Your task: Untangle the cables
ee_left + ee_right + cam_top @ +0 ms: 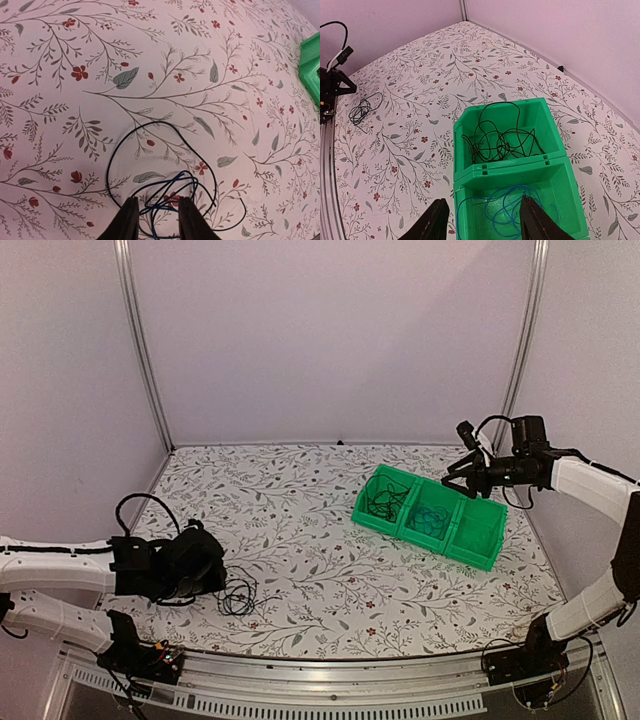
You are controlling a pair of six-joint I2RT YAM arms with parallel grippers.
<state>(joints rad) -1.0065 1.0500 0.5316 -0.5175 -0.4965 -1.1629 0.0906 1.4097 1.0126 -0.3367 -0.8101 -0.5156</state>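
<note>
A small tangle of thin cables (184, 173), black with a dark blue strand, lies on the flowered table at the near left (238, 596). My left gripper (159, 202) is low over it, jaws open, with several loose strands lying between the fingers; in the top view it (220, 582) is at the tangle's left edge. The green bin (510, 167) holds a black cable (502, 142) in its far compartment and a blue cable (503, 208) in the middle one. My right gripper (485, 210) hangs open and empty above the middle compartment.
The three-compartment bin (478, 540) sits at an angle at the right of the table, its rightmost compartment empty. Pale walls and metal posts close the back and sides. The left arm's black hose (140, 502) loops above its wrist.
</note>
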